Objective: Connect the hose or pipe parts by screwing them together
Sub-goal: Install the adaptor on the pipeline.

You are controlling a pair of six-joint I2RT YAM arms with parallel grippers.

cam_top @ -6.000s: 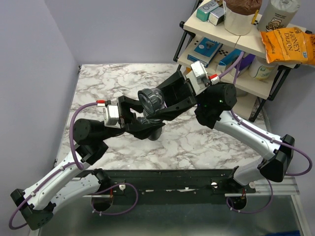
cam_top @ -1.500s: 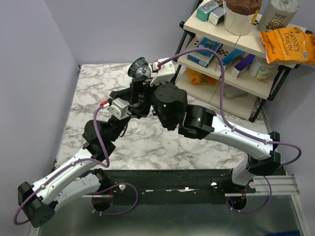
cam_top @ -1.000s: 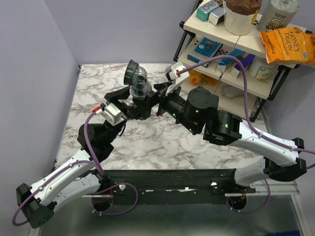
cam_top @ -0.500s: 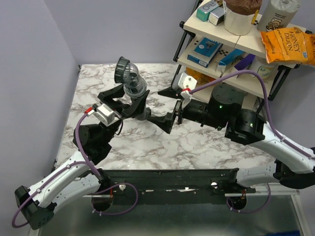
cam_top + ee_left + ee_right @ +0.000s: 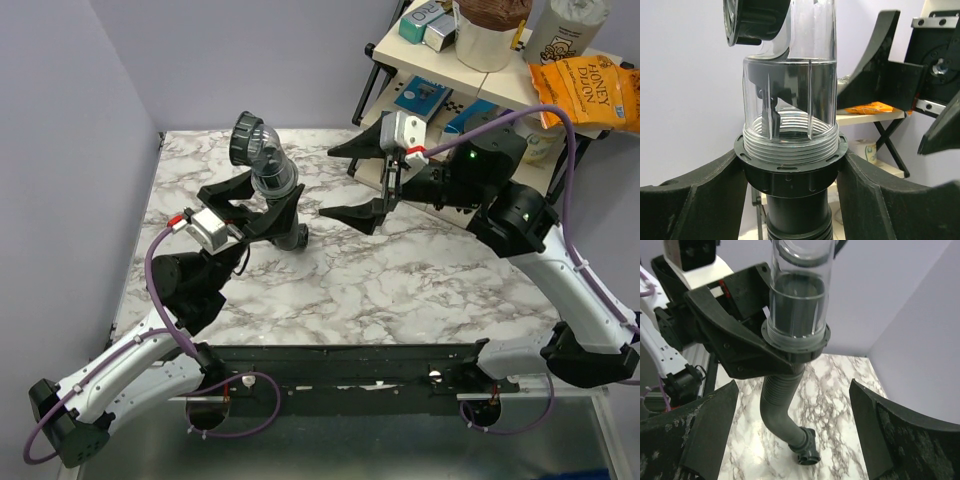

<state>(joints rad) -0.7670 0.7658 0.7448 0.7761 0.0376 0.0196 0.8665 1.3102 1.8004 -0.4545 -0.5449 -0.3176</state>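
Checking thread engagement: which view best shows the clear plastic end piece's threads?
Left wrist: clear plastic end piece threads close-up above the black collar nut. Right wrist shows only the joint; top external, tiny.

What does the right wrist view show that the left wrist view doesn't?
Only the right wrist view shows the ribbed hose curving down from the grip to its lower collar nut above the marble table.

Only the left wrist view shows the exposed thread at the base of the clear end piece, the fitting's black top end, and an orange packet on a shelf behind.

Both views show the clear end piece seated in the upper collar nut, with the left claw clamped on that nut.
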